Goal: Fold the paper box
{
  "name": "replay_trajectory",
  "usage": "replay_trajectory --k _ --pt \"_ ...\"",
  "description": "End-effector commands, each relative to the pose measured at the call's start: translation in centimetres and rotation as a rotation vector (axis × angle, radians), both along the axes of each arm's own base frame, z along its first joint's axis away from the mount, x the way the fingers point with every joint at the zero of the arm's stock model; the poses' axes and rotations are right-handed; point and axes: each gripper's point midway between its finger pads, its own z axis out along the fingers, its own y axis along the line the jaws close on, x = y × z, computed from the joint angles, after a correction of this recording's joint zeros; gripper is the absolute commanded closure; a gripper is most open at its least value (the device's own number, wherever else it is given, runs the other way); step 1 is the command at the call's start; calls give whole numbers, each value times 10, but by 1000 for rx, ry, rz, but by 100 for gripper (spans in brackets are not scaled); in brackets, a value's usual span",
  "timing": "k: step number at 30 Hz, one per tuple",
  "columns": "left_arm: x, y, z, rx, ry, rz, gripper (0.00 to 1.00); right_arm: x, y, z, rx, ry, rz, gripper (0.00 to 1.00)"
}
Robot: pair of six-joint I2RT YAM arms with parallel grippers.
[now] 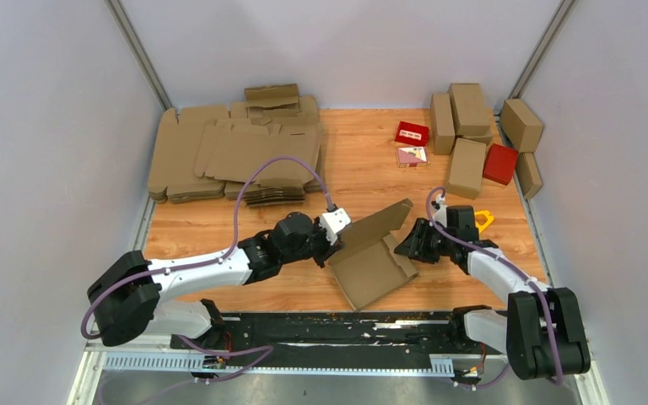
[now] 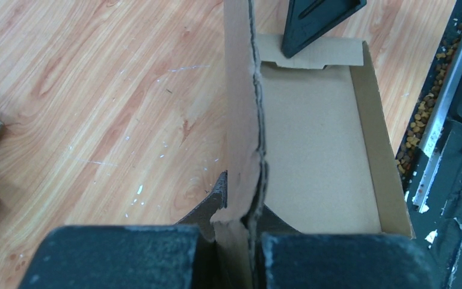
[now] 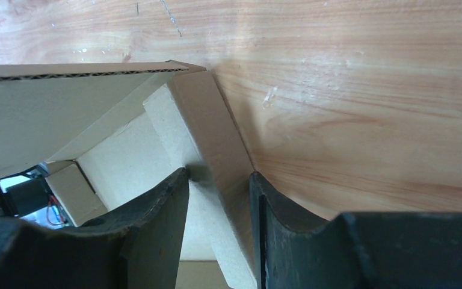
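The paper box (image 1: 373, 272) lies as a shallow brown tray near the table's front middle, its lid (image 1: 378, 221) raised at a slant. My left gripper (image 1: 336, 242) is shut on the upright cardboard edge (image 2: 240, 120) at the tray's left end, and the card is crumpled between the fingers (image 2: 243, 201). The tray's floor (image 2: 319, 144) lies to the right of that panel. My right gripper (image 1: 408, 245) is at the tray's right side wall (image 3: 207, 120). One finger is by the folded-in flap inside and the other by the outer face, so the gripper (image 3: 219, 180) is part open around the wall.
A pile of flat brown blanks (image 1: 236, 152) fills the back left. Finished brown boxes (image 1: 466, 126), red boxes (image 1: 499, 163) and a small printed box (image 1: 412, 155) stand at the back right. A yellow object (image 1: 483, 219) lies behind the right arm. A black rail (image 1: 329, 325) runs along the front edge.
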Motion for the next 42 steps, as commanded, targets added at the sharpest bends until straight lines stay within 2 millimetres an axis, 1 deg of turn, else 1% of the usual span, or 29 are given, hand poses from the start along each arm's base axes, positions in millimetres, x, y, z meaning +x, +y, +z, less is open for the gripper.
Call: replay_trajectory --k 1,8,12,17,19,21,23,26,28,31,34,38,41,42 --pt "-6 -18 39 -158 -21 -47 100 7 0 6 -83 -52 19 58" --pt "-12 -25 38 -176 2 -92 100 9 -1 4 -175 -68 25 59" --pt "-11 -26 36 -169 4 -87 100 10 -3 4 -281 -89 21 59" --pt "-8 -23 34 -154 -5 -72 100 11 -8 -1 -375 -95 12 66" --pt "-6 -22 32 -146 -7 -62 100 10 -9 -3 -413 -95 9 67" --pt "-4 -20 31 -137 -11 -49 100 10 -10 -4 -447 -91 6 71" --pt "0 -18 30 -125 -17 -27 100 10 -14 -3 -507 -100 -11 76" --pt "6 -13 27 -108 -23 15 100 9 -17 -1 -577 -116 -34 78" --pt "10 -10 25 -104 -21 37 100 8 -18 1 -625 -133 -49 86" --pt "16 -6 22 -100 -14 65 100 7 -19 4 -691 -153 -70 90" --pt "22 -1 19 -92 -6 96 97 6 -20 5 -762 -168 -87 94" --pt "31 8 15 -72 -3 153 91 5 -15 7 -839 -186 -75 95" --pt "37 15 12 -64 -2 198 83 4 -11 7 -882 -190 -58 96" --pt "39 18 12 -63 -3 212 80 3 -8 6 -885 -189 -49 95"
